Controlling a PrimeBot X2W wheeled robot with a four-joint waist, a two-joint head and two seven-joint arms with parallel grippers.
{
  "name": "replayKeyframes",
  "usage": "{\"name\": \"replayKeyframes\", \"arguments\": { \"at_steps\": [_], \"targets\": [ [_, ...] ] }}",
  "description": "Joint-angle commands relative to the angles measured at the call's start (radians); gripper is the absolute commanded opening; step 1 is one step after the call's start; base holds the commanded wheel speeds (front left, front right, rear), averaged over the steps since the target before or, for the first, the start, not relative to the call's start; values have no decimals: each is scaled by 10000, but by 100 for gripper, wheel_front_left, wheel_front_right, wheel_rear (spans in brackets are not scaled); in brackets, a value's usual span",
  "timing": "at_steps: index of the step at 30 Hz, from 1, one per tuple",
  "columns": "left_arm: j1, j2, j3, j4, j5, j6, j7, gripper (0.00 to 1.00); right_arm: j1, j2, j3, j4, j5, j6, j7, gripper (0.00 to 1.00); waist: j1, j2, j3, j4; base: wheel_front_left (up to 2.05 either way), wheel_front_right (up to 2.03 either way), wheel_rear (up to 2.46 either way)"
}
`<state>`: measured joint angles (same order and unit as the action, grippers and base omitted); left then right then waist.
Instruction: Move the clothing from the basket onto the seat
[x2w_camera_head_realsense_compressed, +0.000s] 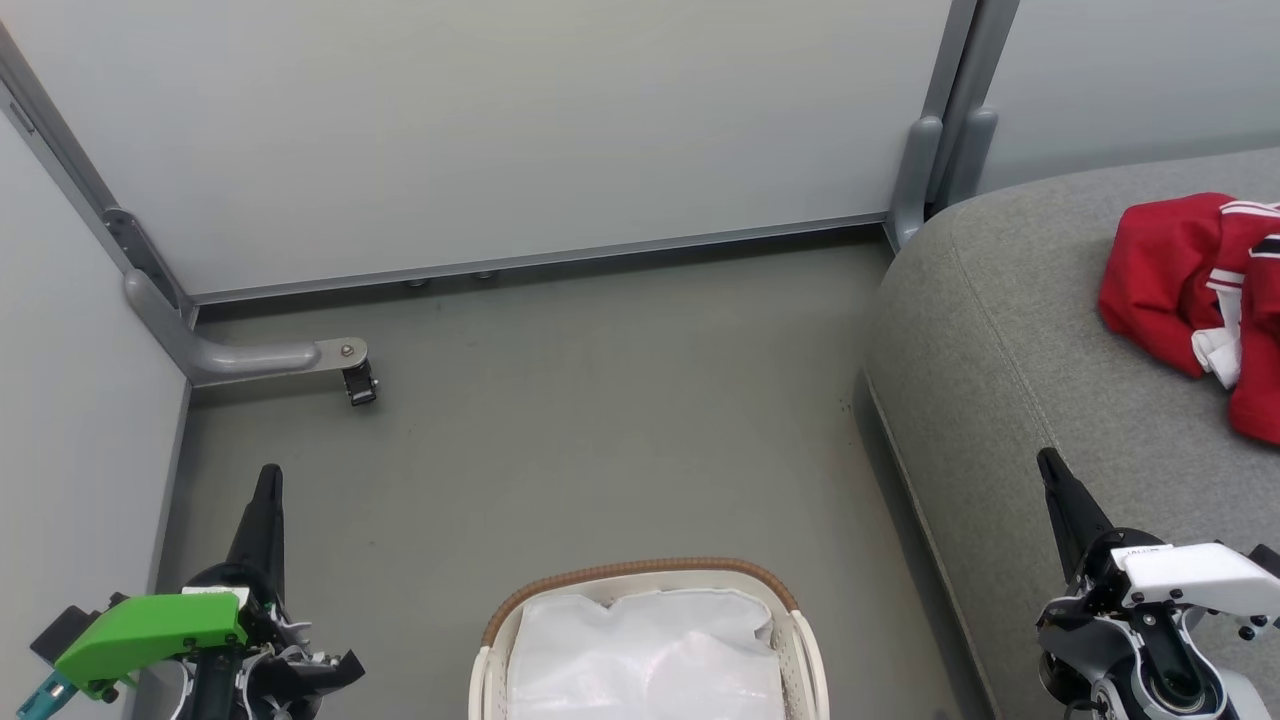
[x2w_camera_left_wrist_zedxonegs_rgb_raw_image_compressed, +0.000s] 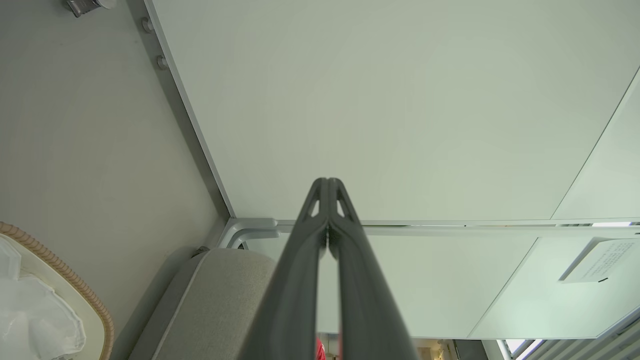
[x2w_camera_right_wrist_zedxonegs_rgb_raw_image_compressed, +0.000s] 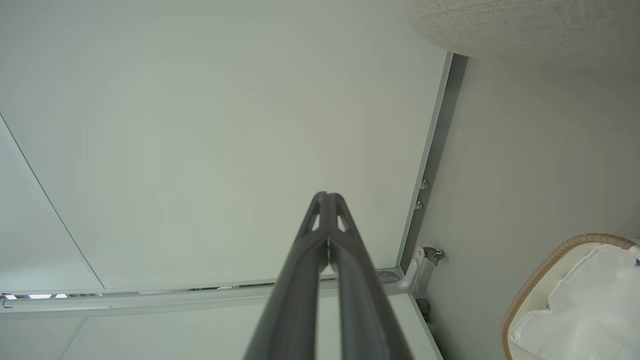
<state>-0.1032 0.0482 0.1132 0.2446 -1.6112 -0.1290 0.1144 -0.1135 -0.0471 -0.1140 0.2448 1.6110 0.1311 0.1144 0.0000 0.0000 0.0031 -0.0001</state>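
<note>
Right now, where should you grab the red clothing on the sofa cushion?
Probably pinch the bunched fold at the left edge of the red clothing, from above, with the right gripper. It lies crumpled on the sofa cushion, so that ridge stands up.

A test booth staged as a home corner; pale partition panels (x2w_camera_head_realsense_compressed: 480, 130) in metal frames (x2w_camera_head_realsense_compressed: 540, 257) enclose grey floor (x2w_camera_head_realsense_compressed: 600, 430); sofa seat (x2w_camera_head_realsense_compressed: 1000, 320), laundry basket (x2w_camera_head_realsense_compressed: 640, 566).

Clothing (x2w_camera_head_realsense_compressed: 1160, 270), perhaps 2 pieces, partly off-frame
</note>
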Motion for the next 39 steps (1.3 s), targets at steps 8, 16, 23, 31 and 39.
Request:
{"name": "replayKeyframes", "arguments": {
  "at_steps": [8, 16, 23, 31, 39],
  "targets": [
    [-112, 37, 25, -13, -32, -32, 33, 0, 103, -59, -20, -26, 37, -7, 31, 0, 0, 0, 0, 1, 0, 0, 0],
    [-111, 37, 24, -10, -32, -32, 33, 0, 103, -58, -20, -27, 38, -7, 31, 0, 0, 0, 0, 1, 0, 0, 0],
    [-111, 37, 24, -12, -33, -32, 32, 0, 103, -58, -20, -27, 38, -7, 31, 0, 0, 0, 0, 1, 0, 0, 0],
    [-111, 37, 23, -12, -33, -32, 32, 0, 103, -58, -19, -27, 38, -5, 30, 0, 0, 0, 0, 1, 0, 0, 0],
    [-111, 37, 23, -11, -33, -32, 32, 0, 103, -58, -19, -27, 38, -5, 30, 0, 0, 0, 0, 1, 0, 0, 0]
  ]
}}
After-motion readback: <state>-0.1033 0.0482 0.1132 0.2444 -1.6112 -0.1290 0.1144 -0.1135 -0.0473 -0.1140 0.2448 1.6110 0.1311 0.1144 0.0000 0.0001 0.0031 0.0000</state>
